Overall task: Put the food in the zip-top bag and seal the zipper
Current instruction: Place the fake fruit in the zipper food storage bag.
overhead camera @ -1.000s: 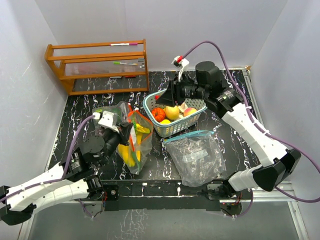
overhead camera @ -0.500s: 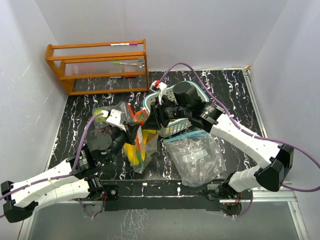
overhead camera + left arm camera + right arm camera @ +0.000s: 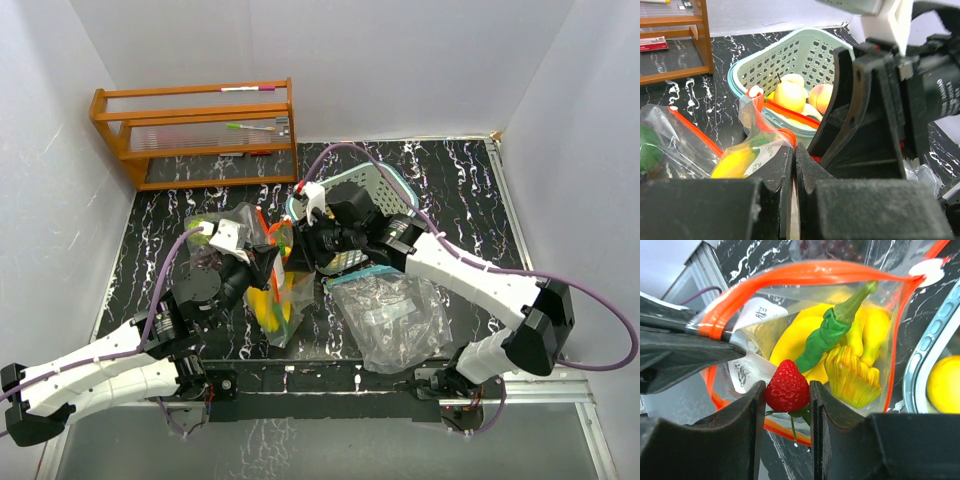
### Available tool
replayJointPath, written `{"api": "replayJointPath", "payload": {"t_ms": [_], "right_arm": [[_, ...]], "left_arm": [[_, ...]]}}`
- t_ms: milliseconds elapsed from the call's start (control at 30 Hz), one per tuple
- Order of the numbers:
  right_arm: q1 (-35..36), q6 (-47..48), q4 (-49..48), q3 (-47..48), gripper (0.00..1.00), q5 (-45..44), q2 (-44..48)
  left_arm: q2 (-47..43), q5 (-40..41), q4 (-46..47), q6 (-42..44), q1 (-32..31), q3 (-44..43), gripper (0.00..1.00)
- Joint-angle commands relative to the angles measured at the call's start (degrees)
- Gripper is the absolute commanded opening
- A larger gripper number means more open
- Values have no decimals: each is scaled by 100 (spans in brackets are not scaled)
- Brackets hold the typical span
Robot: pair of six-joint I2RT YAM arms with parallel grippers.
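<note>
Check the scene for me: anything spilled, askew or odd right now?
Nothing stands out. The left gripper pinches the rim of the clear orange-zipped bag, holding it open; the right gripper grips a red toy strawberry right at its mouth.

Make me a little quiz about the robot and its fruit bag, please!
1. True or false: the right gripper holds a strawberry.
2. What colour is the zipper of the bag that the left gripper pinches? A green, B orange, C purple.
3. Fill in: the peach lies in the ___.
Key: 1 true; 2 B; 3 basket.
</note>
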State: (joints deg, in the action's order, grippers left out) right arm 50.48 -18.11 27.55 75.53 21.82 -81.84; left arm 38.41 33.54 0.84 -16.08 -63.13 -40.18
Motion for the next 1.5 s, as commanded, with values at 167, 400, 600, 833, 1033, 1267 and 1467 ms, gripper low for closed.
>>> {"api": "replayJointPath", "payload": {"t_ms": [167, 400, 600, 833, 1033, 1267, 1467], "right_arm": [[152, 158, 70, 271, 43, -269, 36], [155, 247, 257, 334, 62, -427, 193], [155, 207, 98, 419, 64, -705, 370], [152, 19, -143, 777, 65, -1588, 518], [155, -213, 548, 867, 65, -2891, 436], [-47, -548, 1112, 844, 71, -3723, 526], [-1012, -366, 1692, 1008, 73, -3195, -20]], "left_arm": [[-97, 19, 267, 23, -6, -26, 0], [-106, 38, 275, 23, -6, 17, 0], [-106, 29, 242, -39, -6, 71, 0], [-212, 35, 173, -177, -5, 194, 0], [-400, 17, 2, -445, -6, 345, 0], [-666, 75, -414, -783, -6, 517, 0], [-954, 85, -777, -1035, -2, 606, 0]]}}
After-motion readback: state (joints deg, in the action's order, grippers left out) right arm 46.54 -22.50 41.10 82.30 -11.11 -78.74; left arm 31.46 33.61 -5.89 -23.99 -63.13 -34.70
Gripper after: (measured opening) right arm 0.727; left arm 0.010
